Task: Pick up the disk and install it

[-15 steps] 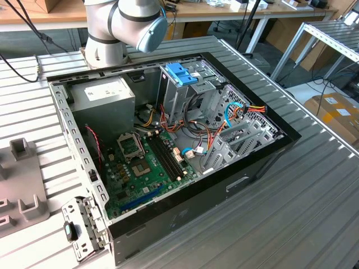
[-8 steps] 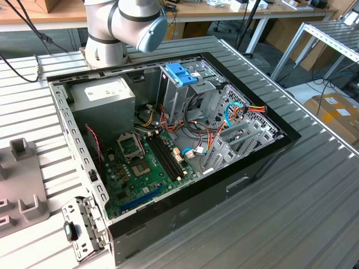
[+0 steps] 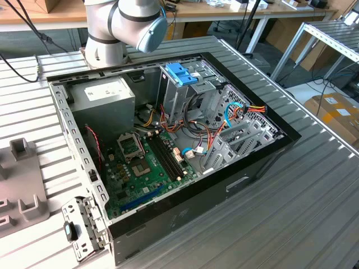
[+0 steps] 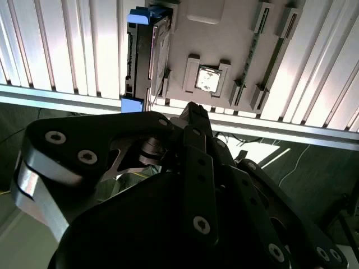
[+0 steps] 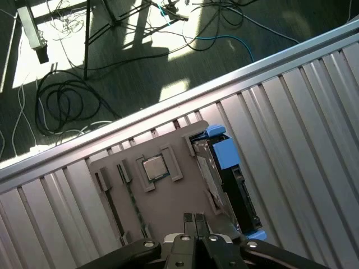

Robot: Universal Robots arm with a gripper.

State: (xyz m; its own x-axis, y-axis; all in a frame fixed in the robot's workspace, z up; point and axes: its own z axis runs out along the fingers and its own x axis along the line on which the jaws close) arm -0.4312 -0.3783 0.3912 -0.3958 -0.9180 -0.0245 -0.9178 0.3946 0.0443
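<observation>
Two black fingers (image 5: 188,219) of the gripper (image 5: 194,216) sit pressed together on nothing above the grey fixture plate (image 5: 174,196), past whose processor chip (image 5: 152,167) the blue-framed disk (image 5: 240,193) stands on edge in a slot, on the ribbed metal table (image 5: 314,140).

Arm (image 3: 109,28): silver-grey rounded joint housings, with a light-blue end cap (image 3: 152,31) at the joint's 3 o'clock. Gripper (image 4: 195,111): matte black linkage bars, silver screw heads (image 4: 56,137).

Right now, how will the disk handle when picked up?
The disk looks rigid and probably heavy for its size. It seems to stand on edge in the grey holder, so a sideways push may jam it. Its blue plastic frame could be slick.
</observation>
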